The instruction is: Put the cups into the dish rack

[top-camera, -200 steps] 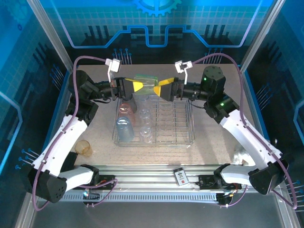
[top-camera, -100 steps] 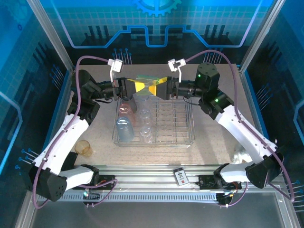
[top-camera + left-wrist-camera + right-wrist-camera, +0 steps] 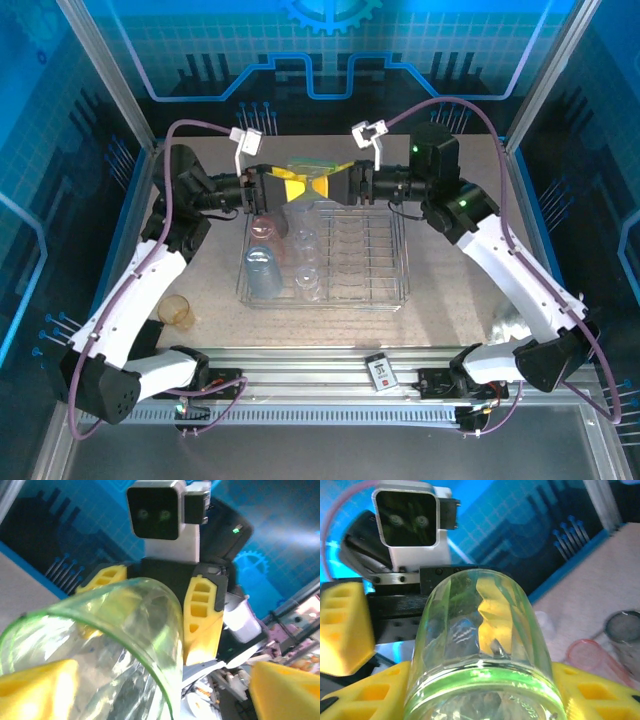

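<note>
Over the speckled beige table (image 3: pixel 440 300), inside blue-lit walls (image 3: pixel 400 40), a green cup (image 3: pixel 480 630) is clasped by the right gripper (image 3: pixel 480 695); the left gripper (image 3: pixel 160 690) is spread wide open.

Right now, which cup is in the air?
The pale green cup, gripped by the right gripper above the rack's far end. The others sit in the rack or on the table.

Two white arms (image 3: pixel 140 290) with black joints carry looping purple cables (image 3: pixel 195 123); each black pincer (image 3: pixel 322 185) bears ribbed yellow fingers (image 3: pixel 202 605) and a white camera box (image 3: pixel 160 515).
</note>
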Available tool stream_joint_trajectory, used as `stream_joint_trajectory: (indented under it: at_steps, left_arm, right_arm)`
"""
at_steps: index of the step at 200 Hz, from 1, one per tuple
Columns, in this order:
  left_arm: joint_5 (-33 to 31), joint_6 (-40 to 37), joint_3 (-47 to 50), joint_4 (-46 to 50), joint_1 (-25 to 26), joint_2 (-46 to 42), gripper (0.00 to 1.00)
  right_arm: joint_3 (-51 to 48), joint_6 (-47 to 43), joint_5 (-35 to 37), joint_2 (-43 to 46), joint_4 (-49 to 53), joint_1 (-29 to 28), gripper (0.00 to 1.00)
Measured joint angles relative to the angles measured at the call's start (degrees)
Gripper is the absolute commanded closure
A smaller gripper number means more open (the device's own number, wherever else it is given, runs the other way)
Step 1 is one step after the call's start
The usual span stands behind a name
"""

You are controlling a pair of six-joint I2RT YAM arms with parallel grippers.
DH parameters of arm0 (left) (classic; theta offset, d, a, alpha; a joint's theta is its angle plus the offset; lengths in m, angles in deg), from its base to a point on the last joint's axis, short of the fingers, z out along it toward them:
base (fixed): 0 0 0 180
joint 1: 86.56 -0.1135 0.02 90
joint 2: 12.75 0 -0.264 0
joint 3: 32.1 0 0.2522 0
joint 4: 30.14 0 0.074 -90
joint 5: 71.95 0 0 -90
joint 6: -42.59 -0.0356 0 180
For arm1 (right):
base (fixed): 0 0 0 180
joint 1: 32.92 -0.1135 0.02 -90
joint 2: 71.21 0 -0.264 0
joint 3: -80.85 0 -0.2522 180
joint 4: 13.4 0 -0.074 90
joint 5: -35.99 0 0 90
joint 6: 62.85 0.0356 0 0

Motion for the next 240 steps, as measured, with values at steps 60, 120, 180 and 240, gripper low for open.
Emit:
stream_joint_trajectory:
  at_steps: [60, 120, 180, 240]
  left_arm:
    - [-23.39, -22.01, -5.40, 29.55, 0.00, -6.14, 0.01]
    - [-53.53, -31.01, -5.64, 46.51, 0.00, -7.82, 0.01]
    - [-63.01, -33.14, -4.13, 50.62, 0.00, -8.83, 0.01]
    - [-65.92, -35.23, -3.34, 51.76, 0.00, -9.01, 0.01]
  right_arm:
    - [8.81, -12.72, 18.69, -1.53, 25.66, 1.84, 0.71]
    - [11.37, -19.82, 36.54, -9.05, 42.60, 4.68, 0.75]
    - [13.81, -23.85, 45.99, -18.69, 48.41, 4.85, 0.78]
    - [14.47, -26.75, 50.58, -26.91, 49.66, 4.74, 0.79]
